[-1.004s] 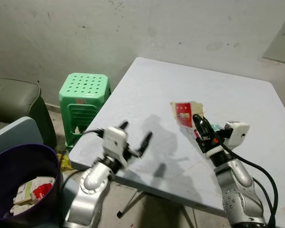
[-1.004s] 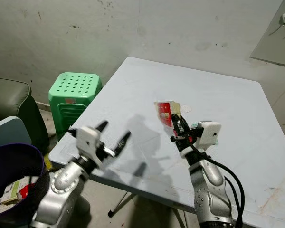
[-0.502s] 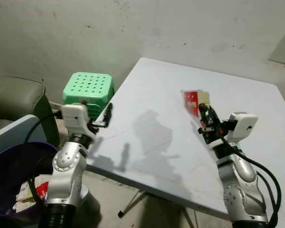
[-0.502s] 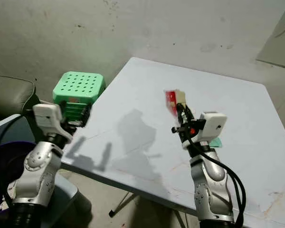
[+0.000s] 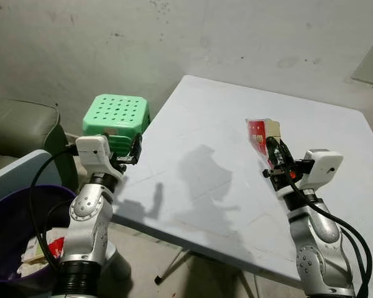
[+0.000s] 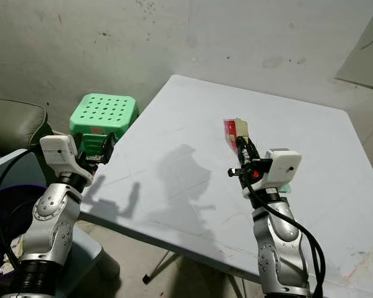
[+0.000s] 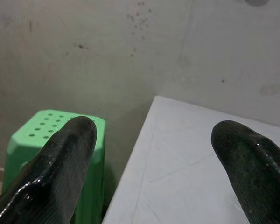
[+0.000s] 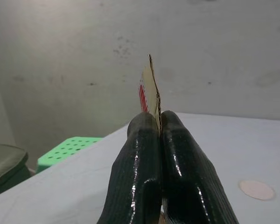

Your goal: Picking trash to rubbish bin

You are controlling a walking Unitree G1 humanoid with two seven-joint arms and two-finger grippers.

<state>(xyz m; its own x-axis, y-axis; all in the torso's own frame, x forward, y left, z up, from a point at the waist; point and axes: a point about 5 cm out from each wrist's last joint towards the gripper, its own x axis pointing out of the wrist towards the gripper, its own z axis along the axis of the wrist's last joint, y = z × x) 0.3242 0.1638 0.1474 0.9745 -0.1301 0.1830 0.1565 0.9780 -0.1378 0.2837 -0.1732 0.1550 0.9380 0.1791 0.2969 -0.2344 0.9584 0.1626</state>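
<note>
A flat red and cream carton is held up above the white table, pinched edge-on in my right gripper, which is shut on it. The right wrist view shows the carton sticking up from between the closed fingers. The purple rubbish bin stands on a blue-grey chair at the lower left, with paper trash inside. My left gripper hovers at the table's left edge beside the green stool, open and holding nothing. Its two fingers stand wide apart.
A green plastic stool stands against the wall by the table's left corner. A grey-green sofa sits at the far left, above the bin. A small teal scrap lies on the table by my right wrist, and a small round disc beyond it.
My right gripper has lifted the carton off the table. My left arm has swung left from the table's front edge to the green stool. The camera has shifted slightly.
</note>
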